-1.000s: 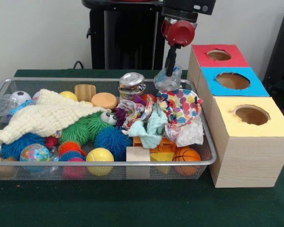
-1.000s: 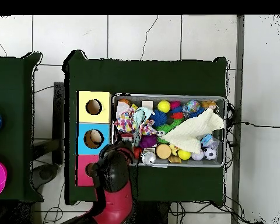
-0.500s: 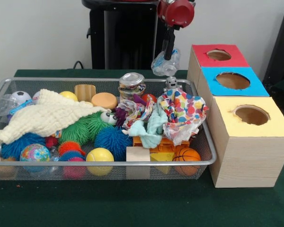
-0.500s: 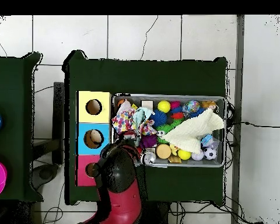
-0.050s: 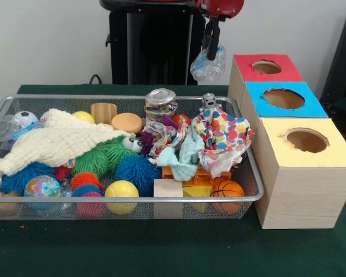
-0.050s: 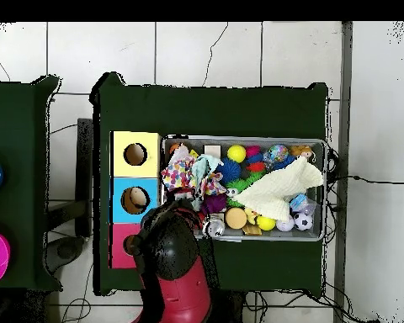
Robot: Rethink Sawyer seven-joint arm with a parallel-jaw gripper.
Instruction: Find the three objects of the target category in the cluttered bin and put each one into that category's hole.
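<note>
Now the jaws hang high above the far corner of the wire-mesh bin, clamped on the neck end of a crumpled clear plastic bottle, which dangles below them, clear of the clutter. Holding it this high makes sense: the bottle must pass over the bin's rim and over the top edge of the sorting boxes before it can be dropped.

Just beside the jaws and slightly lower stands the red box with its round hole; beyond it, farther from the jaws, come the blue box and then the yellow box. The red hole is the nearest, so it looks like the likely target, though which colour belongs to this category cannot be read here. From above, the arm's red and black body hides the bottle and covers only the right part of the red box.

Below the jaws the bin stays crowded: a crushed metal can, a polka-dot cloth, a cream knitted cloth, spiky rubber balls and a small basketball. Another clear plastic item lies at the bin's far end, well away from the jaws, perhaps another of the same kind.
</note>
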